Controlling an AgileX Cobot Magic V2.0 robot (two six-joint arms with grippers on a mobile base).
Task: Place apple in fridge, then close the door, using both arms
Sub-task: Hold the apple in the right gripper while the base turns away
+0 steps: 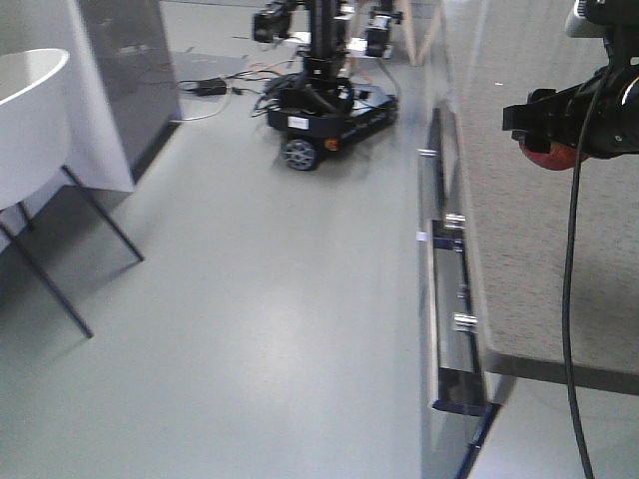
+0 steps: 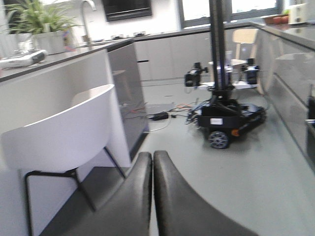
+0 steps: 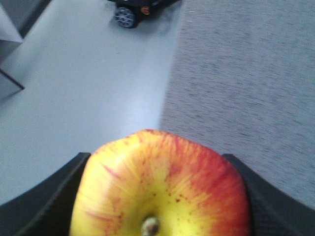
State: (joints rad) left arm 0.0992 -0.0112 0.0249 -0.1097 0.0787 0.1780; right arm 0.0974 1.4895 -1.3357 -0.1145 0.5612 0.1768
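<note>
The apple (image 3: 160, 191) is being clamped between the two black fingers (image 3: 44, 196) of the right gripper (image 3: 160, 209), with its yellow, red-streaked top and stem dimple being turned toward the wrist camera. From the front-facing view only a red sliver of it is being shown under the gripper's black body, and a black cable (image 1: 570, 299) is being let hang down from that arm. The fruit is being held in the air against the speckled grey countertop (image 1: 539, 249), close to the edge where the counter is being met by the pale floor (image 1: 260, 329). Below that edge, drawer fronts with chrome handles (image 1: 454, 222) are being shown along the cabinet side. The jaws of the left gripper (image 2: 152, 162) are being pressed together, finger against finger, and are being pointed out over the floor. Just beyond them, on the left, a white shell chair (image 2: 64, 132) on thin black legs is being stood beside a white counter with a grey end panel (image 2: 125, 88). Farther across the floor, a second wheeled robot base (image 2: 221, 120) with a tall black mast is being parked, and loose cables (image 2: 160, 116) are being left lying beside it. At the far left, a green plant (image 2: 34, 17) is being displayed on the counter; the background is being blurred.
</note>
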